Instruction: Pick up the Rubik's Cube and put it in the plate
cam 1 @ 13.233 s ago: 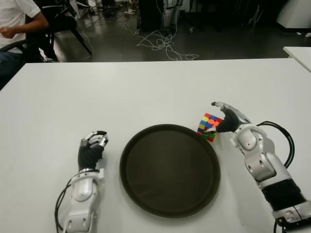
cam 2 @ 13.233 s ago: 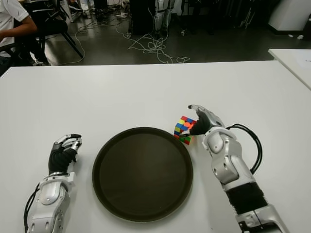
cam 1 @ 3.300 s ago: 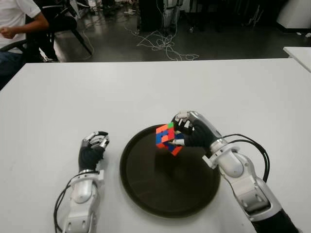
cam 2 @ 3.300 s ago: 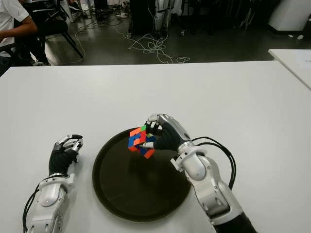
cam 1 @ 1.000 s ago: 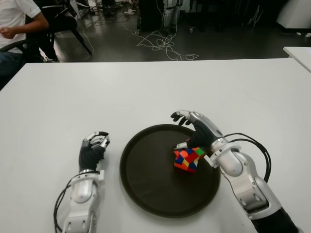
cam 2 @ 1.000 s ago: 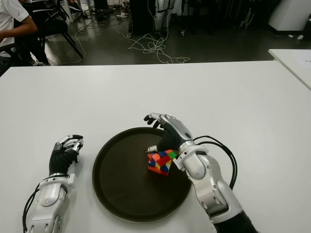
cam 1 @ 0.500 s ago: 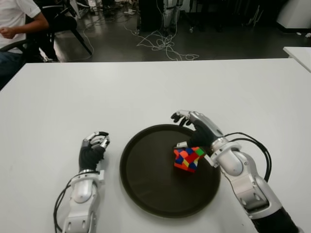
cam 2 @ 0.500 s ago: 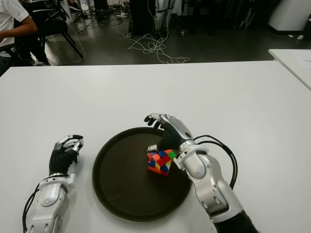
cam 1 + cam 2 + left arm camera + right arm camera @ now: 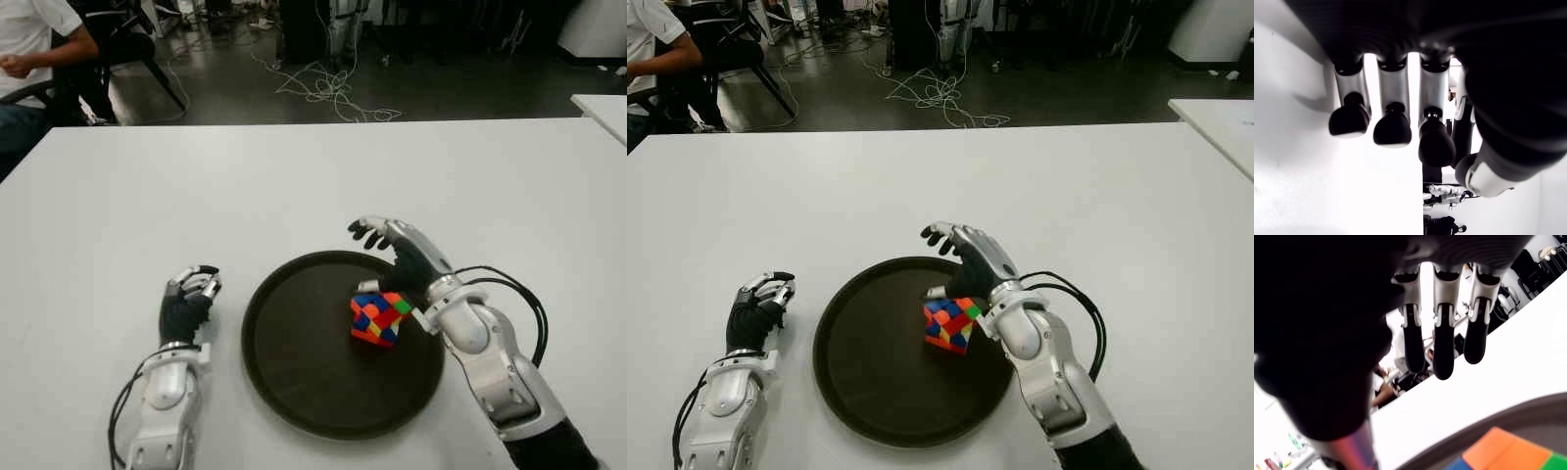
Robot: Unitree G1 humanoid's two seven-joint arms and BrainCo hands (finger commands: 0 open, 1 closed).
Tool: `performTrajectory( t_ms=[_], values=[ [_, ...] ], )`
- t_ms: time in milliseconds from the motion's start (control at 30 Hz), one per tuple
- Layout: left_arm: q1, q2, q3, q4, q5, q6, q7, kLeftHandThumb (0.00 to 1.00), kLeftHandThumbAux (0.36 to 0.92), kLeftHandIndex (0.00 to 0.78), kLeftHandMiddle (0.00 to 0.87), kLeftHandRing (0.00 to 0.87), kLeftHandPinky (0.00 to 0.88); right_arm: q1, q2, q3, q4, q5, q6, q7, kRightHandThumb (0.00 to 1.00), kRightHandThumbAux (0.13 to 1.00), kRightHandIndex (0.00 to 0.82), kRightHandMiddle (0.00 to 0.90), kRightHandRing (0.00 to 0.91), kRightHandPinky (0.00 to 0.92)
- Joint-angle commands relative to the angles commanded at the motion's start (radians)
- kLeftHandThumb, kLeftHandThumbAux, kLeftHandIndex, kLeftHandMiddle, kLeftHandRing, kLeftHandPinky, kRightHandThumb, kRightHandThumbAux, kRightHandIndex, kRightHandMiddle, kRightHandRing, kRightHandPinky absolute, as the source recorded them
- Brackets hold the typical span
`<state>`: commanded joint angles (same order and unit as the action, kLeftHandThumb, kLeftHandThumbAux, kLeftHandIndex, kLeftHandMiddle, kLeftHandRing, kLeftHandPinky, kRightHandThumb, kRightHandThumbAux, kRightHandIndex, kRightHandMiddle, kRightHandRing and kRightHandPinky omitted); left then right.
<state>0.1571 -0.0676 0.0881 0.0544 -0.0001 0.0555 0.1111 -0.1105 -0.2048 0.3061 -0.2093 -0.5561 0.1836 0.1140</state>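
One Rubik's Cube (image 9: 378,318) is sitting inside the round dark plate (image 9: 294,392), in the plate's right half, tilted slightly so one corner is facing the robot. The plate is lying on the white table (image 9: 294,176), close to the table's near edge and roughly midway between the two hands.

The right hand (image 9: 404,262) is hovering over the plate's far right rim, just behind and above the cube. Its fingers (image 9: 1443,352) are stretching out straight and spread, gripping nothing; in the right wrist view they are pointing away over the table while the cube's orange and green squares are showing below them inside the plate's rim. The thumb tip is showing just beside the cube's upper edge, and whether it is touching cannot be told. A black cable (image 9: 509,294) is looping beside the right forearm.

The left hand (image 9: 186,304) is showing on the table to the left of the plate, its fingers curling inward around nothing.

Beyond the table's far left corner, a seated person (image 9: 34,49) in a white shirt is partly showing, and loose cables (image 9: 328,93) are lying on the dark floor behind the far edge.
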Motion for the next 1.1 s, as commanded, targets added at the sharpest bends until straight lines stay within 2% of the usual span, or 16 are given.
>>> performTrajectory(
  t_ms=[67,133,233,333,433,533,633,867,1000,1100],
  values=[
    [-0.001,0.001,-0.001,0.003,0.003,-0.004,0.001,0.710,0.705,0.443,0.817,0.822,0.812,0.008,-0.017,-0.051,0.017,0.050,-0.026,0.001,0.065,0.928,0.309,0.379,0.388,0.423],
    [-0.001,0.001,-0.001,0.005,0.004,-0.006,0.001,0.710,0.704,0.444,0.816,0.820,0.810,0.012,-0.025,-0.073,0.026,0.072,-0.040,0.003,0.085,0.913,0.320,0.391,0.408,0.459],
    [-0.001,0.000,0.000,0.002,0.007,-0.002,0.003,0.711,0.704,0.444,0.817,0.823,0.818,0.021,-0.013,-0.110,0.028,0.119,-0.049,0.000,0.094,0.896,0.326,0.387,0.402,0.438],
    [-0.003,-0.003,0.001,-0.002,0.007,0.009,0.007,0.711,0.703,0.444,0.822,0.831,0.827,0.015,0.005,-0.173,0.051,0.204,-0.069,-0.002,0.098,0.890,0.345,0.381,0.384,0.399],
    [-0.003,-0.003,0.001,-0.004,0.006,0.012,0.007,0.711,0.703,0.444,0.824,0.834,0.831,0.012,0.007,-0.200,0.058,0.236,-0.080,-0.011,0.100,0.888,0.352,0.379,0.377,0.385],
    [-0.004,-0.002,0.001,-0.008,0.004,0.017,0.008,0.712,0.703,0.444,0.820,0.831,0.824,-0.005,0.012,-0.275,0.071,0.304,-0.085,-0.027,0.130,0.876,0.339,0.378,0.375,0.395],
    [-0.005,-0.005,0.001,-0.009,0.004,0.016,0.011,0.712,0.703,0.444,0.823,0.833,0.830,-0.013,0.013,-0.314,0.084,0.336,-0.089,-0.042,0.171,0.873,0.319,0.379,0.380,0.407],
    [-0.007,-0.008,0.005,-0.002,-0.002,0.009,0.011,0.713,0.702,0.444,0.824,0.836,0.836,0.000,0.035,-0.414,0.106,0.403,-0.109,-0.113,0.226,0.883,0.256,0.358,0.375,0.412],
    [-0.005,-0.010,0.007,0.001,-0.010,0.002,0.005,0.714,0.701,0.444,0.824,0.838,0.840,-0.037,0.065,-0.541,0.265,0.479,-0.185,-0.230,0.237,0.903,0.236,0.343,0.359,0.376],
    [-0.003,-0.009,0.007,0.000,-0.013,-0.004,0.001,0.714,0.702,0.445,0.821,0.835,0.832,-0.055,0.073,-0.580,0.342,0.506,-0.220,-0.273,0.203,0.902,0.219,0.321,0.331,0.327]
  ],
)
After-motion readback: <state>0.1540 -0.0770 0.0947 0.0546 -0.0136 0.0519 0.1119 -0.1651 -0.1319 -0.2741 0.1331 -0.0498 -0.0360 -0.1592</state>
